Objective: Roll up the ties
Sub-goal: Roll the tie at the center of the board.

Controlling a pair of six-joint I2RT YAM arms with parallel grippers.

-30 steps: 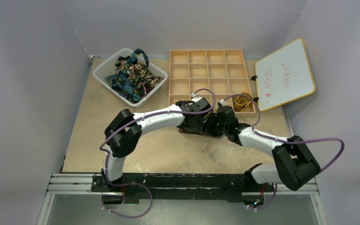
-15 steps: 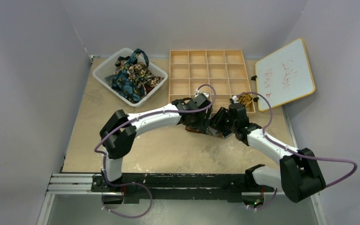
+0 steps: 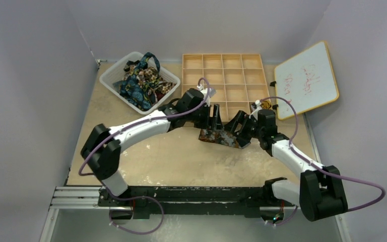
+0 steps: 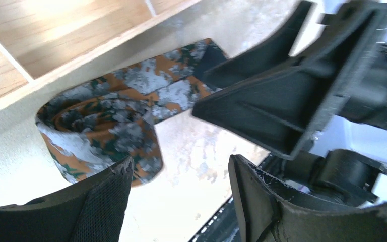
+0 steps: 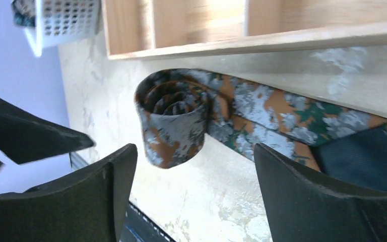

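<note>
Left hand (image 4: 180, 166) and right hand (image 5: 191, 164) hover open and empty, flanking the half-rolled brown, orange-grey blotched fabric tie (image 3: 219, 136) mid-frame so I can regrip.

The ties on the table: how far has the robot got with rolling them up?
Done, it seems: one yellow tie sits in a wooden tray compartment. In hand: the blotched tie lies by the tray, one end coiled, its tail flat; left gripper and right gripper both stand open near it, gripping nothing. Left: finishing that roll, then the tangled ties in the white basket.
</note>
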